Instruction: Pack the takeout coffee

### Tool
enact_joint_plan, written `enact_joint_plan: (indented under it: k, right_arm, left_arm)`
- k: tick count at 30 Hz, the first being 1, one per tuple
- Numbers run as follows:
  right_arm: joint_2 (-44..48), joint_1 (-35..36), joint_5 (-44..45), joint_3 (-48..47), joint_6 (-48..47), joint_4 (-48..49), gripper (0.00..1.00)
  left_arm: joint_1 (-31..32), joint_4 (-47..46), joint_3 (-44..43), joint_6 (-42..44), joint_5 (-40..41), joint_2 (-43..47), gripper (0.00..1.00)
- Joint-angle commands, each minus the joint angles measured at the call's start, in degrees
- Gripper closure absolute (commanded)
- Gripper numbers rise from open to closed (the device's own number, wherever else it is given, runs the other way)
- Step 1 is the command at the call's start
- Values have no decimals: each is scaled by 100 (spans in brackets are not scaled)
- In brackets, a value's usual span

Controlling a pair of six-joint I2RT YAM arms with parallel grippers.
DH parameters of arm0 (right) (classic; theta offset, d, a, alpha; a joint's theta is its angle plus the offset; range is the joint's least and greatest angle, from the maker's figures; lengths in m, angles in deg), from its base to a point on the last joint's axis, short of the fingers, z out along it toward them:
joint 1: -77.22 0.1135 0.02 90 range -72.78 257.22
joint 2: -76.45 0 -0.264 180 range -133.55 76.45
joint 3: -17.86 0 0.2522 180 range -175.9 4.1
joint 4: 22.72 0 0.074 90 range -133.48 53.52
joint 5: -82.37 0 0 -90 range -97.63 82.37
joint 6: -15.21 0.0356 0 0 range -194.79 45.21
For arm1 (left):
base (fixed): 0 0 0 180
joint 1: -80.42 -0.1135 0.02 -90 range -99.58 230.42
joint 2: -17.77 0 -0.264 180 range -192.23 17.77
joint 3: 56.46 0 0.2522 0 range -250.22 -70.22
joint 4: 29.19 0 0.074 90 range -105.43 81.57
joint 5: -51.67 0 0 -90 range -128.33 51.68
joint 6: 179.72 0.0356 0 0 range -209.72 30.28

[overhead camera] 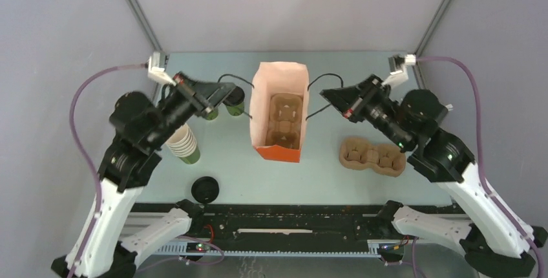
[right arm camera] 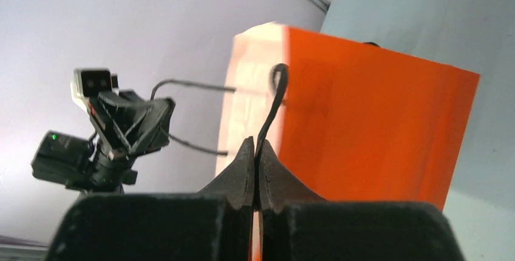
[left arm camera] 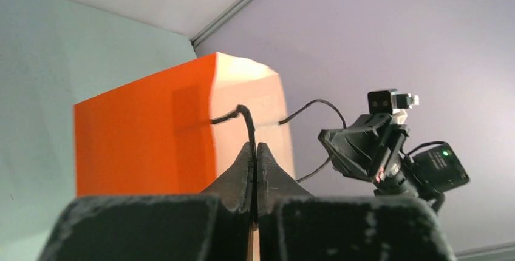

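Top external view shows the orange bag standing mid-table with an empty cup tray inside. The left end effector is pinched tight on the left string handle, and the right end effector on the right string handle, so I think they are holding the bag open. The takeout coffee waits on the table just beside the left end effector, so next one must let go and lift a cup.
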Motion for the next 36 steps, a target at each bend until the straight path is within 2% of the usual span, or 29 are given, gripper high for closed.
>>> enact_joint_plan:
  k: [1,3,5,9,11,15,18,27,31,36]
  right_arm:
    - [163,-84,312,888,558,285,100]
    - [-6,-228,217,1249,542,456,100]
    - [-335,-496,-57,1455,421,535,100]
    - [-581,-1055,-567,1414,-26,733,100]
    - [-579,-1225,-1170,1118,-480,913,100]
    - [-720,-1251,-1771,139,-1513,1131,100]
    - [-790,-1250,-2182,-113,-2154,1511,100]
    - [-774,-1269,-3088,138,-3558,2426,100]
    - [-891,-1281,-3480,476,-4558,2255,100]
    - [-1149,-1295,-3956,788,-5244,1920,100]
  left_arm:
    - [-108,98,1037,-320,104,299,100]
    - [-315,-11,1740,-331,-37,207,100]
    - [-540,-180,2052,-191,-265,29,100]
    - [-665,-179,1519,125,-587,-272,100]
    - [-658,-386,1107,303,-799,-248,100]
    - [-656,-889,581,688,-1280,-92,100]
    - [-656,-1354,609,753,-1355,10,100]
    - [-621,-2480,1249,636,-1598,-4,100]
    - [-381,-2600,1850,1067,-1406,-58,100]
    - [192,-1733,1861,2130,-1058,-393,100]
